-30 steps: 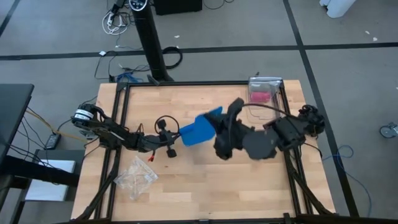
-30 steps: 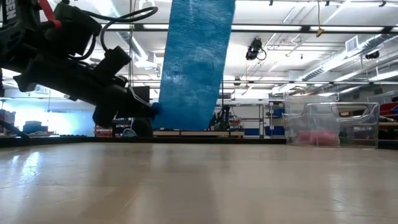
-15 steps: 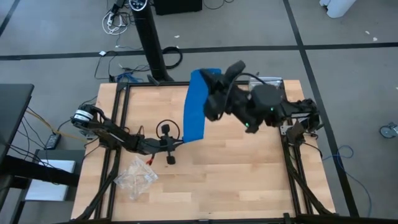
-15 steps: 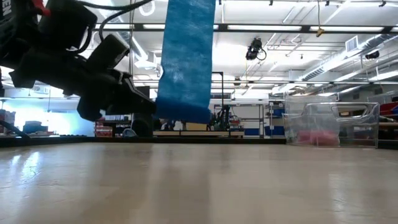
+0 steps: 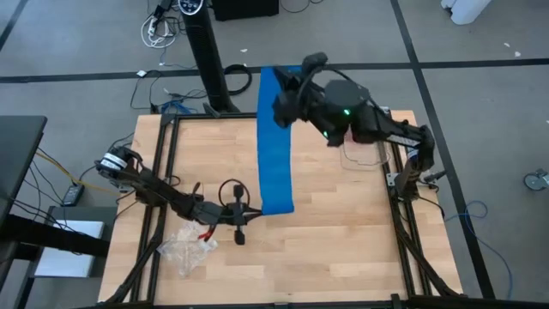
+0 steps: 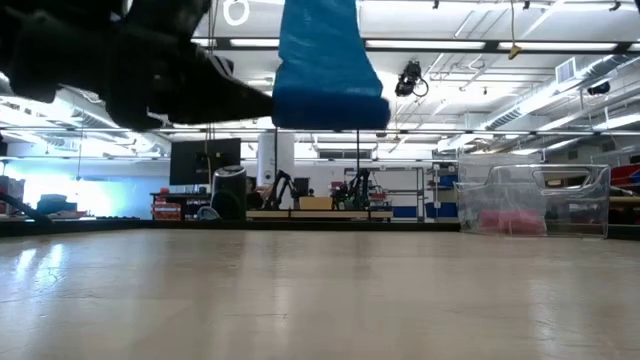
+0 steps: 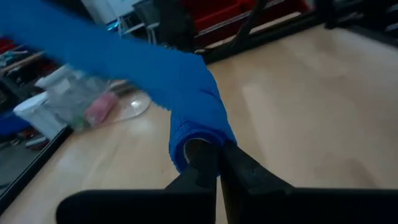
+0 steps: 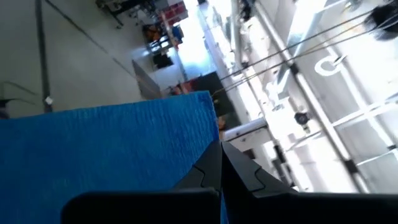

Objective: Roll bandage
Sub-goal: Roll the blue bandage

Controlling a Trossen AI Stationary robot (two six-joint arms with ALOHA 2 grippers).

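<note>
Bandage (image 5: pixel 274 142) stretched taut as a long blue strip above the counter (image 5: pixel 343 240), running from the far edge down toward the middle. Far end pinched in the right gripper (image 5: pixel 283 107), raised high over the far edge of the counter; right jaws clenched on the strip's corner, as seen in the right wrist view (image 8: pixel 124 149). Near end, a small rolled lump (image 7: pixel 196 140), grasped by the left gripper (image 5: pixel 249 210) near the counter's middle; left jaws closed tight on the roll (image 6: pixel 330 100). From table height, roll end hanging well clear of the wood, strip rising out of frame. Clear bag (image 5: pixel 189 245) crumpled near the left front, beside the left arm. Clear box with a pink roll (image 6: pixel 510 220) at the far right corner, blurred in the left wrist view (image 7: pixel 99 109).
</note>
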